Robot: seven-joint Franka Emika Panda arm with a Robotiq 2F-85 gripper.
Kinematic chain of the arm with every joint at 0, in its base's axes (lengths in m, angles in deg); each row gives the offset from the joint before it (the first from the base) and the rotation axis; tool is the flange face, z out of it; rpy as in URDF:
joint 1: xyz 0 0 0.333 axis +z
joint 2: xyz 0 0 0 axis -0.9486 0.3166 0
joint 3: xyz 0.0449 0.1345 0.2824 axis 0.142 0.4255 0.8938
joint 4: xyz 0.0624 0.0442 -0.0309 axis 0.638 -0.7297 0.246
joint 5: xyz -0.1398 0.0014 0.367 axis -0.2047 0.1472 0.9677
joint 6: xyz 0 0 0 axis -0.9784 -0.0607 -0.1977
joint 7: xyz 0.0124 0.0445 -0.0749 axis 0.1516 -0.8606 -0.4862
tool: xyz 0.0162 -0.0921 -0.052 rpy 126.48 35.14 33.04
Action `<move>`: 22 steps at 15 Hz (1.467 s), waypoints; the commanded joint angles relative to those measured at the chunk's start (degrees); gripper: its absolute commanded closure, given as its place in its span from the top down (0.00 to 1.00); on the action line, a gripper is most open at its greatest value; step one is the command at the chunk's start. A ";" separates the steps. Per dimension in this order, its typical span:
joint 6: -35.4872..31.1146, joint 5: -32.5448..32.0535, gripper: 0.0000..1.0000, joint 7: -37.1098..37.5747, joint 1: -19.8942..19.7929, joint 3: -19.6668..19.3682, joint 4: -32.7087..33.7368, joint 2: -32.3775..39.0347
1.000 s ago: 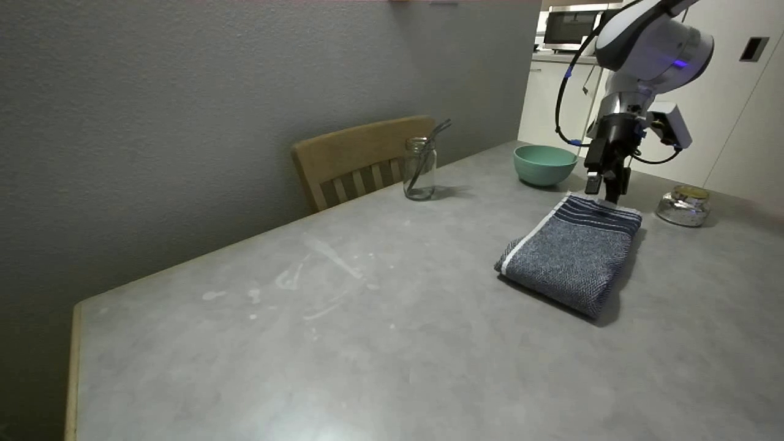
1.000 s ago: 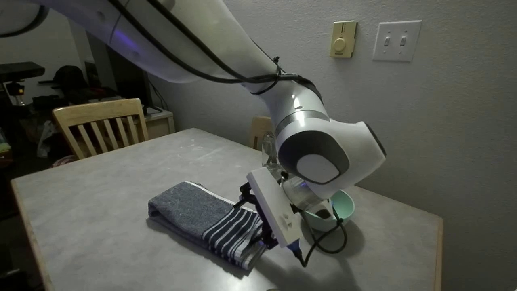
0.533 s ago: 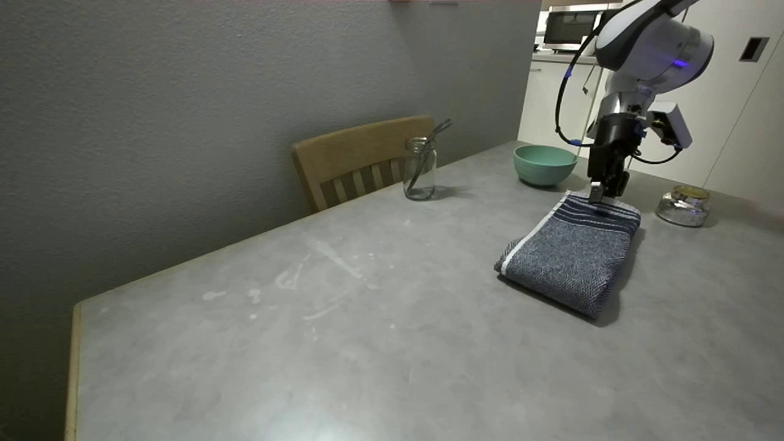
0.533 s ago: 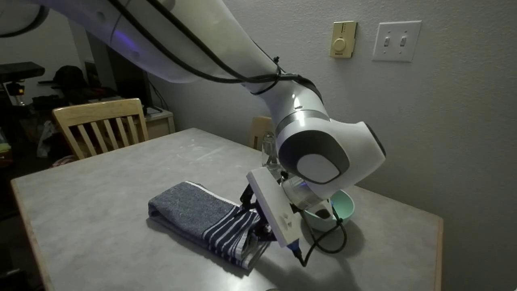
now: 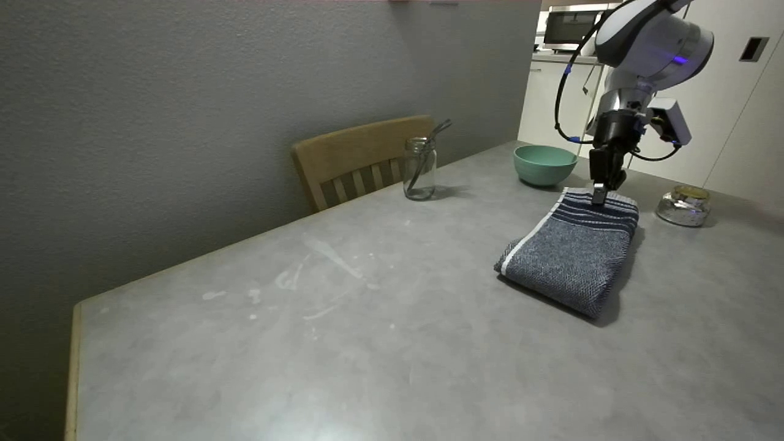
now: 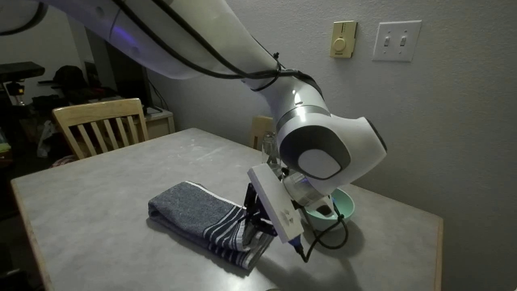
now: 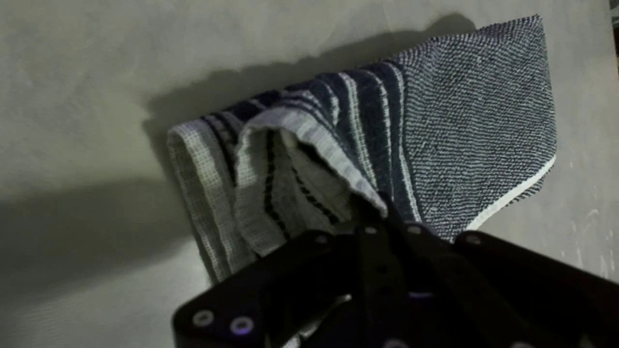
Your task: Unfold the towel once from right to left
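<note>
The folded dark blue-grey towel [image 5: 566, 263] lies on the table, its striped band and pale hem at the end by the arm. My gripper [image 5: 598, 197] reaches down onto that striped end and is closed on the towel's top layer. In the wrist view the upper layer of the towel [image 7: 474, 116] arches up off the layers below, and its pale hem runs in between the fingertips of the gripper [image 7: 382, 205]. The fingertips themselves are dark and partly hidden by cloth. In another exterior view, the wrist housing covers part of the gripper [image 6: 243, 220].
A teal bowl [image 5: 545, 166] stands behind the gripper, near the wall side. On the opposite side of the towel sits a glass jar with a yellowish lid [image 5: 685, 207]. Another glass jar [image 5: 419, 177] holding thin straws stands by the table edge, with a wooden chair [image 5: 361, 144] beyond.
The jaws have come together from wide apart and taken hold of the towel's striped end. The arm has barely moved, and the gripped top layer has bunched and lifted a little.
</note>
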 commanded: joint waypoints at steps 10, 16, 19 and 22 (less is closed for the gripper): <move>-1.27 -1.63 0.01 3.53 5.20 0.02 -5.31 -9.69; -1.07 -4.49 0.01 7.79 10.98 0.74 -4.91 -11.14; -1.01 -5.79 0.01 10.46 14.09 1.08 -4.41 -11.38; -0.79 -6.05 0.01 13.34 16.91 1.78 -3.35 -10.97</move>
